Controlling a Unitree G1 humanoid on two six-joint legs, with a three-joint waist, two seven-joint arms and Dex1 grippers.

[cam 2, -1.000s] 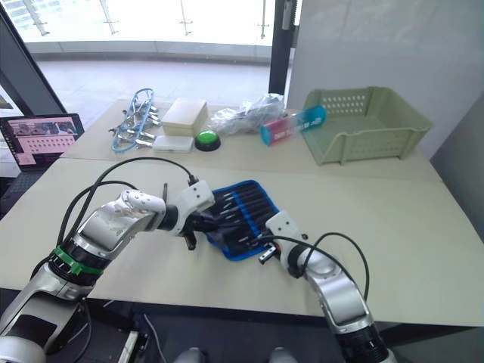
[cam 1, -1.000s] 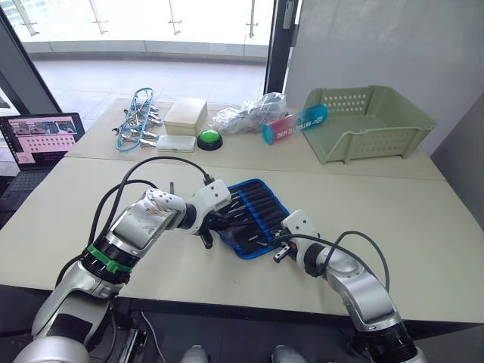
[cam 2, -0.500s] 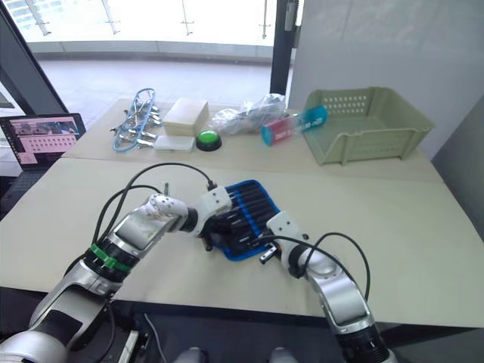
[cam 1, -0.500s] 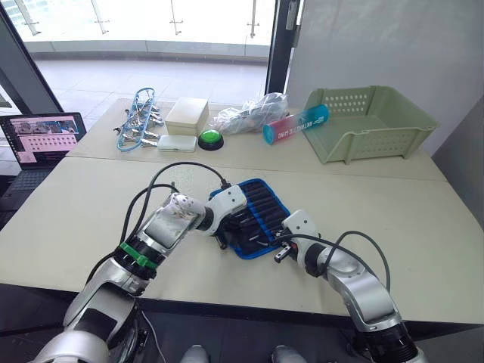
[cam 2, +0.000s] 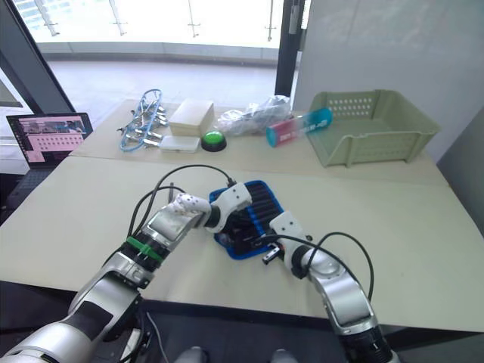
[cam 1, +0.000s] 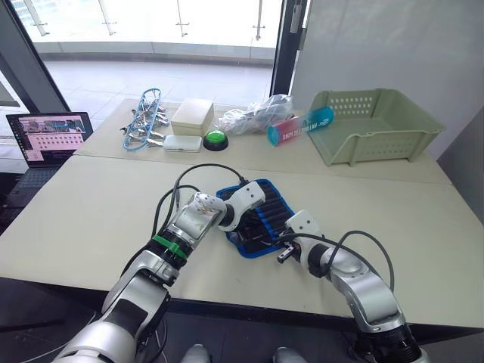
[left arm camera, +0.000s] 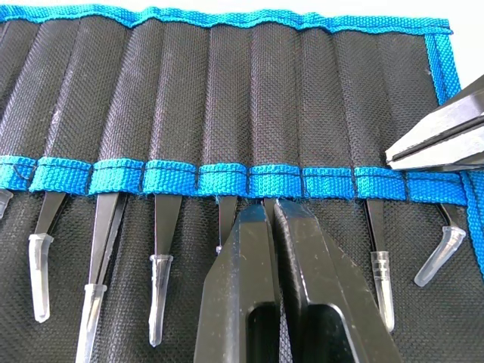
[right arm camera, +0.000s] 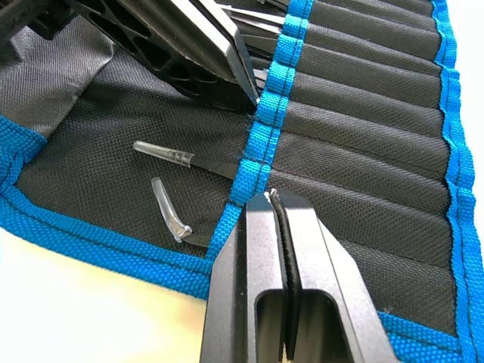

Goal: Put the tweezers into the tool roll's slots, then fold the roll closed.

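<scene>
Roll [cam 1: 261, 218] open on the near table [cam 1: 91, 219], between both arms; tweezers [left arm camera: 162, 246] seated in slots [left arm camera: 227, 98], clear-capped tips poking out below the blue band. Left gripper [left arm camera: 272, 215] closed together, tips at the mouth of a middle slot. Right gripper [right arm camera: 274, 208] pinched shut on the blue band at the roll's right end.

Risks: likely snagging a seated pair and dragging it out; tugging the band and bunching the fabric before folding.

Pale tables pushed together; far one with green basket [cam 1: 374, 121], laptop [cam 1: 49, 136] left; glass doors behind.
</scene>
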